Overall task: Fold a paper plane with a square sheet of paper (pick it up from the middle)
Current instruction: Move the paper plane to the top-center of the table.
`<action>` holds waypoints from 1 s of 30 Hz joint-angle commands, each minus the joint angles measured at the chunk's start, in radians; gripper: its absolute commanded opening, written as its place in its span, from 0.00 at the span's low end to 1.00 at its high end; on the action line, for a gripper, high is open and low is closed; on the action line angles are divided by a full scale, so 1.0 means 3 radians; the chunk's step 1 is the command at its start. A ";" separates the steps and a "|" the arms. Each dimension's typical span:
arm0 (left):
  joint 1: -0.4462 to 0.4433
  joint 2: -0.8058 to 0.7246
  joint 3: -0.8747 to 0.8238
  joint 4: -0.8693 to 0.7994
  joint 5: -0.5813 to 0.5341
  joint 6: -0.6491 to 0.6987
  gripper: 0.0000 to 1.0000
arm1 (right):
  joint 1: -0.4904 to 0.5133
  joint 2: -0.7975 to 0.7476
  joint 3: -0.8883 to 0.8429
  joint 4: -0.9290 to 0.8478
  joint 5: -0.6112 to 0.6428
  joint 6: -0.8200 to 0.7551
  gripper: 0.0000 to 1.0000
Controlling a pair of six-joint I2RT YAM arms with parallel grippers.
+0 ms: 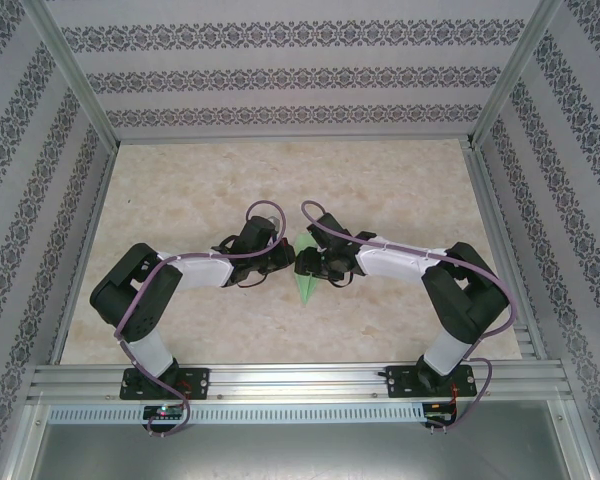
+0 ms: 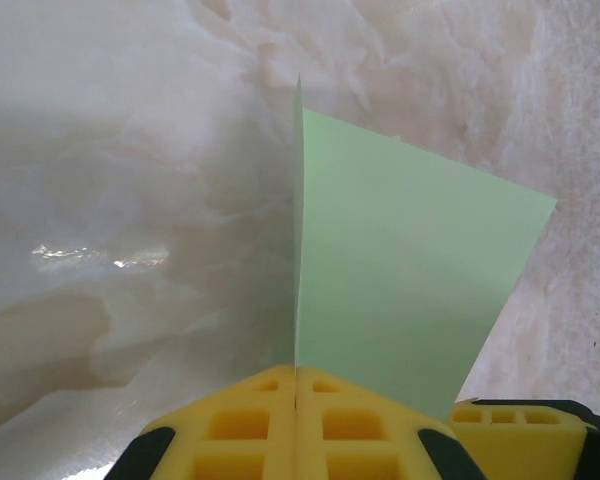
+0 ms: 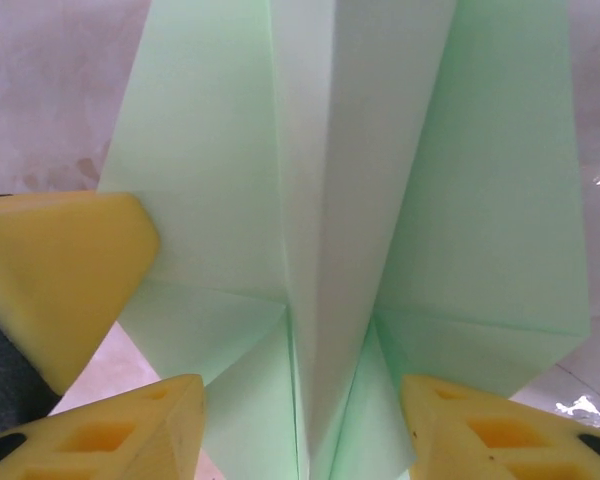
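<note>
In the middle of the counter [image 1: 380,190] the 2 arms meet tip to tip, and the paper plane [image 1: 304,276] sits between the left pincer [image 1: 283,262] and the right pincer [image 1: 318,266], its point reaching out from them toward the arm bases. From the left wrist, the left pincer [image 2: 296,385] is fully closed, its 2 yellow fingers [image 2: 240,425] pressed flat together on the lower edge of the paper plane [image 2: 400,270]. A pale green panel rises straight out of the seam between them and spreads off to this pincer's right, over the pale marbled counter [image 2: 100,150]. From the right wrist, the right pincer [image 3: 302,405] stands partly open, 1 finger on each side of the paper plane [image 3: 350,150], whose raised centre fold runs up between the jaws and away from them, with a wing panel spread to either side. The jaws do not clamp the fold; whether they brush the lower flaps I cannot tell. A yellow fingertip [image 3: 65,260] of the left pincer touches the wing's edge ahead and to the left of the right pincer's jaws
</note>
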 commanded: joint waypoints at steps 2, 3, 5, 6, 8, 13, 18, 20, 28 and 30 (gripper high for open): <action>0.0049 0.0038 -0.0002 0.0113 0.0053 -0.0017 0.00 | 0.0013 -0.0016 -0.0056 0.0093 -0.0089 -0.0062 0.57; 0.0047 0.0039 -0.0005 0.0118 0.0059 -0.0021 0.00 | 0.0018 -0.0010 -0.0063 0.0093 -0.0099 -0.0065 0.57; 0.0049 0.0044 -0.0002 0.0116 0.0063 -0.0017 0.00 | 0.0026 -0.0019 -0.0089 0.0123 -0.0118 -0.0068 0.59; 0.0052 0.0043 -0.0005 0.0116 0.0058 -0.0020 0.00 | 0.0031 -0.0030 -0.0108 0.0156 -0.0130 -0.0069 0.61; 0.0052 0.0049 -0.0005 0.0111 0.0064 -0.0019 0.00 | 0.0035 -0.0056 -0.0137 0.0193 -0.0147 -0.0070 0.63; 0.0052 0.0064 0.0009 0.0093 0.0062 -0.0015 0.00 | 0.0055 -0.0105 -0.0180 0.0265 -0.0194 -0.0106 0.68; 0.0056 0.0068 0.0010 0.0091 0.0061 -0.0022 0.00 | 0.0057 -0.0143 -0.0220 0.0315 -0.0217 -0.0126 0.69; 0.0061 0.0070 0.0011 0.0087 0.0062 -0.0018 0.00 | 0.0062 -0.0158 -0.0241 0.0345 -0.0231 -0.0126 0.70; 0.0086 0.0046 -0.0003 0.0089 0.0092 -0.0003 0.00 | 0.0071 -0.0236 -0.0308 0.0415 -0.0206 -0.0143 0.73; 0.0088 0.0049 -0.0004 0.0103 0.0118 -0.0006 0.00 | 0.0069 -0.0207 -0.0284 0.0377 -0.0174 -0.0147 0.70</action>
